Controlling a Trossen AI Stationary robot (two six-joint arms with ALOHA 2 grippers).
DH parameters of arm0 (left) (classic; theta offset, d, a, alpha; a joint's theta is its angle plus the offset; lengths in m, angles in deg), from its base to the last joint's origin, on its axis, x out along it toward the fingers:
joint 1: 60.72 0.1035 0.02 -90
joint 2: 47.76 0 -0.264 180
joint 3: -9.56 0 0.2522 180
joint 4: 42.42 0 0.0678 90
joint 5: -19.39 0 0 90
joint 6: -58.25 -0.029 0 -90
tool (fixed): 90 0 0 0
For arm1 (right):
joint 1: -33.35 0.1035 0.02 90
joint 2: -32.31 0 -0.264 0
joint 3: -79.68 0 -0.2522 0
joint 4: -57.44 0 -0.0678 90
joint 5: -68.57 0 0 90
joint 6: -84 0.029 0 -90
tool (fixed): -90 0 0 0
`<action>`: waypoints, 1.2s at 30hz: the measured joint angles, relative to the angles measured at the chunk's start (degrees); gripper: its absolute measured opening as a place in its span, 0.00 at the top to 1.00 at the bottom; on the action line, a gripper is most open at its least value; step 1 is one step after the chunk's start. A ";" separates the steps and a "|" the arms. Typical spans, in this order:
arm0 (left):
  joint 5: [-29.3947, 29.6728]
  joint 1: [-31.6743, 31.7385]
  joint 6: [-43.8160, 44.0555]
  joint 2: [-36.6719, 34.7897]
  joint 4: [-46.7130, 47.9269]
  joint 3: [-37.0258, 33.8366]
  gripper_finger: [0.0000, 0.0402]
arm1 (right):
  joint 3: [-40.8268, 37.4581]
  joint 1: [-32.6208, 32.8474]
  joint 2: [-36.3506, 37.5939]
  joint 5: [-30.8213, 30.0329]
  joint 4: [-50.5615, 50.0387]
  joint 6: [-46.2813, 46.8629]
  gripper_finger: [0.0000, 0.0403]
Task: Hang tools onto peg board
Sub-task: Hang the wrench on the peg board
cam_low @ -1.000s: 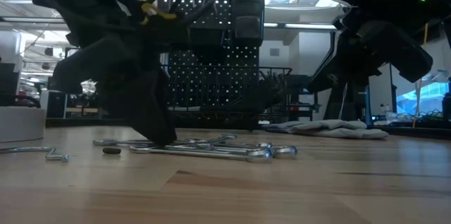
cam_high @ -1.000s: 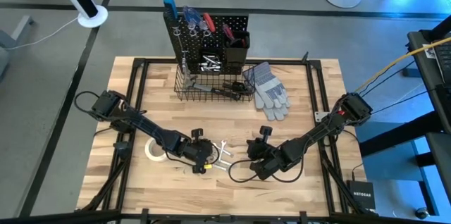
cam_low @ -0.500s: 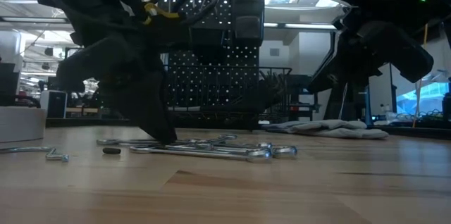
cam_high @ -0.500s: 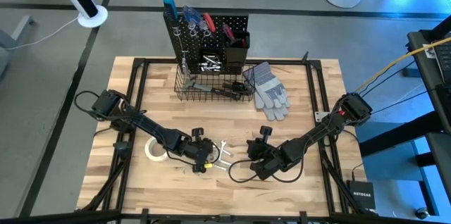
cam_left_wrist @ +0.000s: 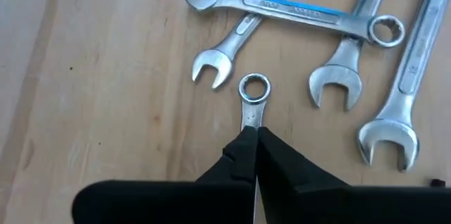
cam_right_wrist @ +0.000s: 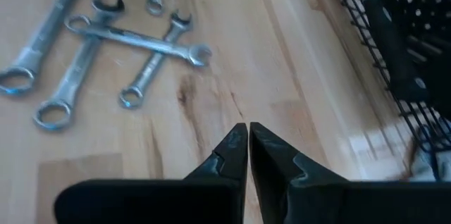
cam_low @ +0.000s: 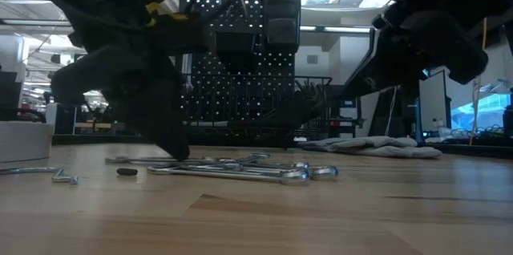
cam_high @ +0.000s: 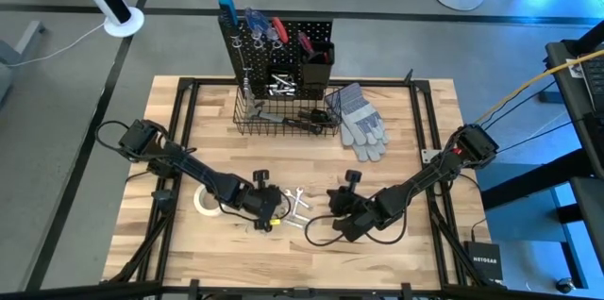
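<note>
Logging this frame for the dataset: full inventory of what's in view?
small wrench: 1, silver, under the left gripper's fingertips, ring end showing, on the tabletop.
loose wrenches: at least 4, silver, overlapping on the table at front centre.
tape roll: 1, white, front left, beside the left arm.
peg board: 1, black, upright at the back edge, red and blue handles hung on it.
wire basket: 1, black, at the board's base, tools inside.
work gloves: grey, right of the basket.
table: 1, light wood.
left gripper: shut, empty, just over the small wrench.
right gripper: shut, empty, front centre-right, off the table.
</note>
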 joint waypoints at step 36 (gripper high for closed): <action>8.29 -1.54 -29.18 -0.15 -5.17 2.45 0.83 | 0.02 -5.70 -3.53 14.23 17.70 -11.83 0.85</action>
